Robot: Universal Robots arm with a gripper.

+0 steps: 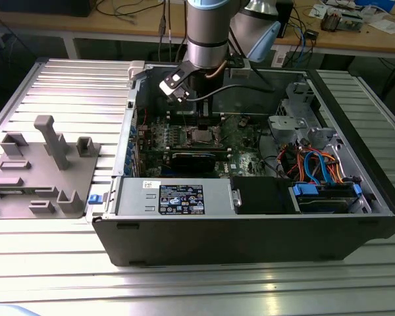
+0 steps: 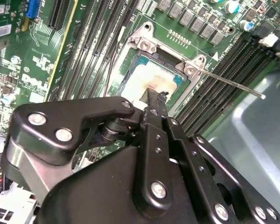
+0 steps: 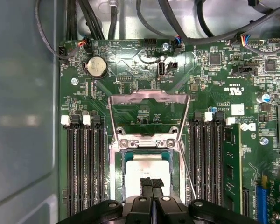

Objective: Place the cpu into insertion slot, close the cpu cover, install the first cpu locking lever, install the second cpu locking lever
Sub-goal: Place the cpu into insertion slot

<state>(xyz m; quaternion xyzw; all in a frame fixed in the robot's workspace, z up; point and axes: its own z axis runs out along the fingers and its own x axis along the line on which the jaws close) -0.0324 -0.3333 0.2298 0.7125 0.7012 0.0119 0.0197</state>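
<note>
Seating the cpu in the insertion slot.
The gripper jaws are clenched, empty, over it; judged best pressed flat and evenly.

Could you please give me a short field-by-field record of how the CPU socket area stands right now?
cpu: lying inside the insertion slot, pale top face up
insertion slot: on the green board, between memory slots
cpu cover: open, folded back away from the slot
locking lever: thin rod sticking out beside the slot, unlatched
gripper: fingers together, tips over the cpu; contact unclear
setting: open computer case on a ribbed metal table
</note>
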